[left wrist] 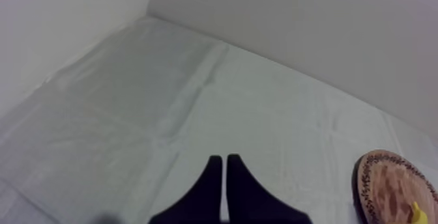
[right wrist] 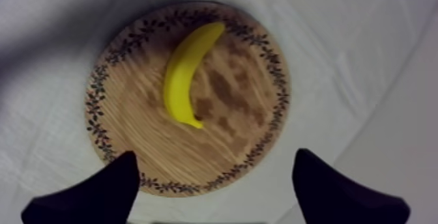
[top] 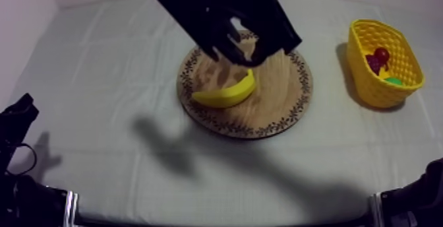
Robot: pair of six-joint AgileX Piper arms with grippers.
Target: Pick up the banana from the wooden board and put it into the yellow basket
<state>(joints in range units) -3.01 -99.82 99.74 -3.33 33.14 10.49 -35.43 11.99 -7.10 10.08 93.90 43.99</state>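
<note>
The yellow banana [top: 225, 94] lies curved on the round wooden board [top: 280, 107] in the middle of the table. My right gripper [top: 238, 53] hangs over the board's far side, just behind the banana and apart from it. From the right wrist view the banana [right wrist: 186, 73] lies on the board [right wrist: 244, 109] below my right gripper [right wrist: 215, 165], whose fingers are wide apart with nothing between them. The yellow basket [top: 369, 28] stands at the right. My left gripper [top: 20, 111] rests at the near left; its fingers [left wrist: 212, 181] lie together as a narrow wedge.
Inside the basket lie a small red fruit [top: 381, 55], a dark bunch of grapes [top: 373, 64] and something green [top: 394, 80]. From the left wrist view the board's rim [left wrist: 365, 181] shows at the right edge, beside a stretch of bare cloth. Walls close the far and left sides.
</note>
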